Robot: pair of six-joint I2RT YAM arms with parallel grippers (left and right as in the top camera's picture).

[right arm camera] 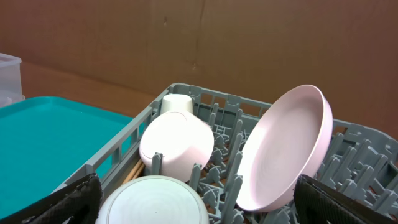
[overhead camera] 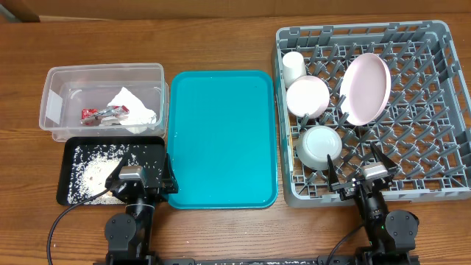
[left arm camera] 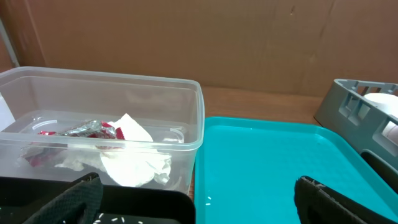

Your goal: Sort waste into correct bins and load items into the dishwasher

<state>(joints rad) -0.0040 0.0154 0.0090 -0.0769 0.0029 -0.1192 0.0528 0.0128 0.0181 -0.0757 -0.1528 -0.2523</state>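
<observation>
The clear tub holds the white napkin and red wrapper; both show in the left wrist view, napkin, wrapper. The black tray holds rice grains. The grey dish rack holds the pink plate, white cup and two pale bowls. Chopsticks lie low in the rack. My left gripper is open and empty over the tray's front. My right gripper is open and empty at the rack's front edge.
A large teal tray lies between the bins and the rack; a few rice grains sit on its left edge. A brown cardboard wall stands behind the wooden table.
</observation>
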